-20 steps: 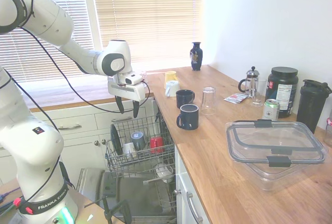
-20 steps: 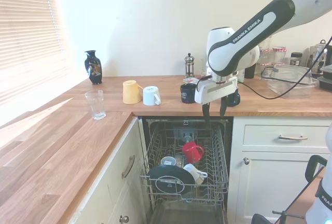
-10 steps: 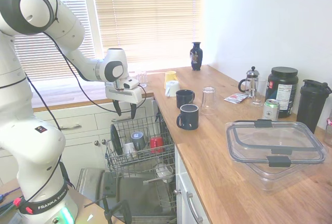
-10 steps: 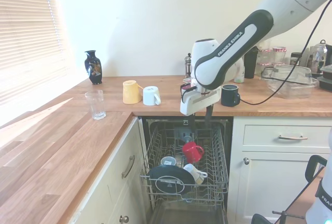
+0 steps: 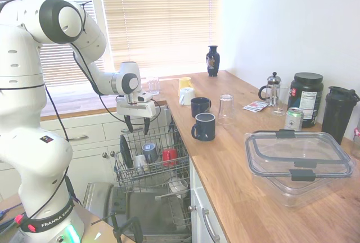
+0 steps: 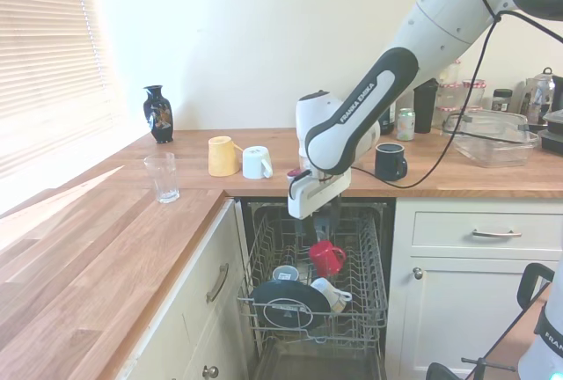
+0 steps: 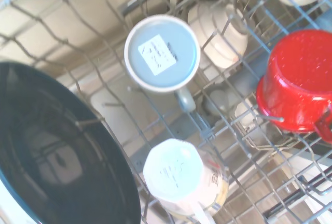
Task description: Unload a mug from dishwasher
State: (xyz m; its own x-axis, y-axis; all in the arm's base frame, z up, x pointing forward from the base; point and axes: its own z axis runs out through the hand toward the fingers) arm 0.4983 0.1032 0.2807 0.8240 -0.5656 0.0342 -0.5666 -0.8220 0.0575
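Black plate (image 7: 57,151) cut off at wrist view's 8 o'clock edge, sticker print on mug (image 7: 162,53) base blurred, gripper (image 6: 324,222) fingertips hidden among rack wires

Glossy ceramic mug (image 7: 162,53), wire rack (image 5: 147,167)

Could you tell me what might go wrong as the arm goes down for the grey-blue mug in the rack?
1. The mug stands upside down, base up, so the open jaws must straddle its wall; an off-centre descent could tip it.
2. The red cup, a white cup and the dark plate crowd it, so the gripper may knock one.
3. The rack's wires run close by; a jaw could catch on them.
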